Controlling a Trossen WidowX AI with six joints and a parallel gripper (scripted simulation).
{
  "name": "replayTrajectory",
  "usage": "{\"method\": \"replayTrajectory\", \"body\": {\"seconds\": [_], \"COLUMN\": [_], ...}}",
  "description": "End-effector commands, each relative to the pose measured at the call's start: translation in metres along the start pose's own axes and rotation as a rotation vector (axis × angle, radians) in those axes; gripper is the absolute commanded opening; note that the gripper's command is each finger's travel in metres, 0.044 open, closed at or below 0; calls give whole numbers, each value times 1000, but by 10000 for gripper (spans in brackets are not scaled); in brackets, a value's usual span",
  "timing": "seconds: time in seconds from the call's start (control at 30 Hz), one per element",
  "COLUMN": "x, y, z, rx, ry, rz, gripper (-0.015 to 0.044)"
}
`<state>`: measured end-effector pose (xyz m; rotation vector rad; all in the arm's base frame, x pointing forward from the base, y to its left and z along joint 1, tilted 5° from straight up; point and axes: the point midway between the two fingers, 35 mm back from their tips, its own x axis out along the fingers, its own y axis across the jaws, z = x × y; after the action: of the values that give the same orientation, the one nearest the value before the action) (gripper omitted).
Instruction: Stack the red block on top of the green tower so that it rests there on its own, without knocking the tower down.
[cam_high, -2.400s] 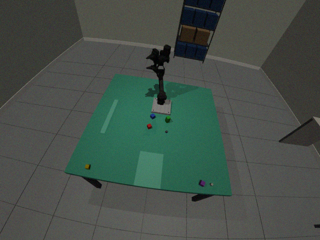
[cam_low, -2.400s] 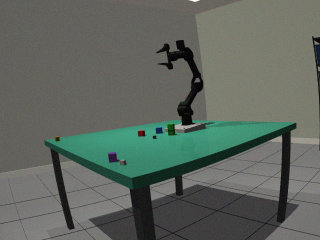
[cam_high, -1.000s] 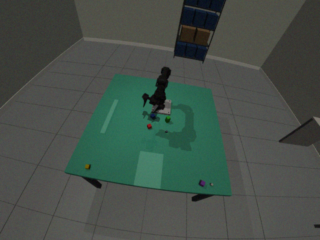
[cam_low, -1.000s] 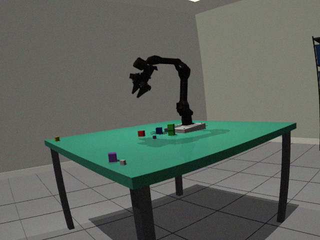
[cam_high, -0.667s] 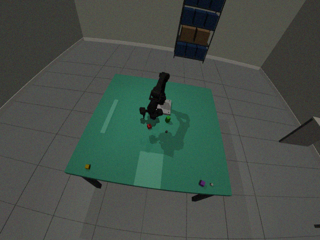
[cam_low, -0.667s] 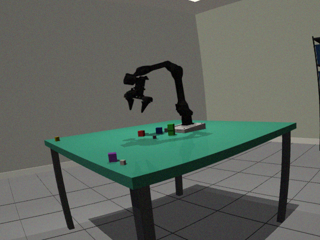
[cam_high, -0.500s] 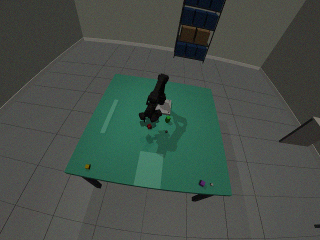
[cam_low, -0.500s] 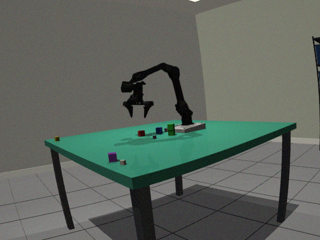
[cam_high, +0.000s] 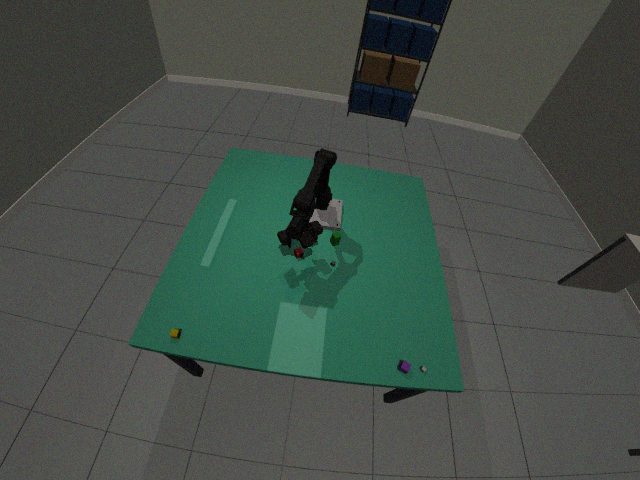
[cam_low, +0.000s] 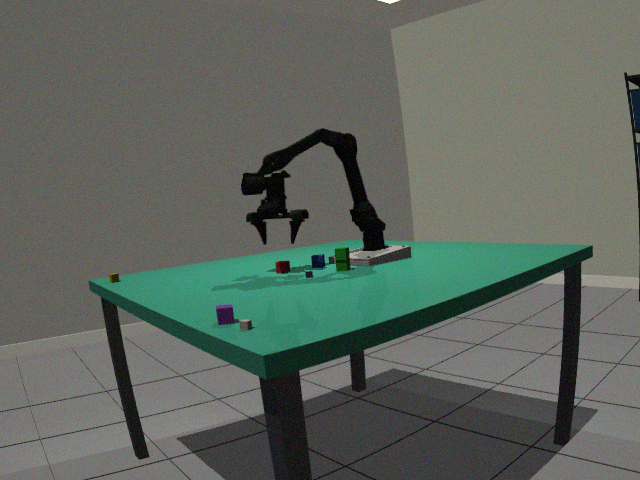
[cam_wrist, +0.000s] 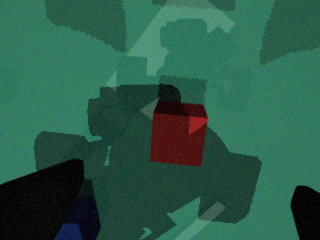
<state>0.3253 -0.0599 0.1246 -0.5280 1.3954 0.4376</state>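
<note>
I hold the hand above the desk, fingers spread wide and pointing down, gripping nothing. The red block sits on the desk below the hand, apart from both fingers in the wrist view. The green tower stands upright to the right, near the arm's base plate.
</note>
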Motion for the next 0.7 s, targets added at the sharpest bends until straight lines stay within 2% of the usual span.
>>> {"method": "replayTrajectory", "body": {"seconds": [0.0,0.1,0.67], "x": [25,37,55], "y": [4,6,5], "z": [-2,-3,-4], "rx": [-5,-5,-5], "ry": [9,9,9], "rz": [20,20,20], "gripper": [440,440,440]}}
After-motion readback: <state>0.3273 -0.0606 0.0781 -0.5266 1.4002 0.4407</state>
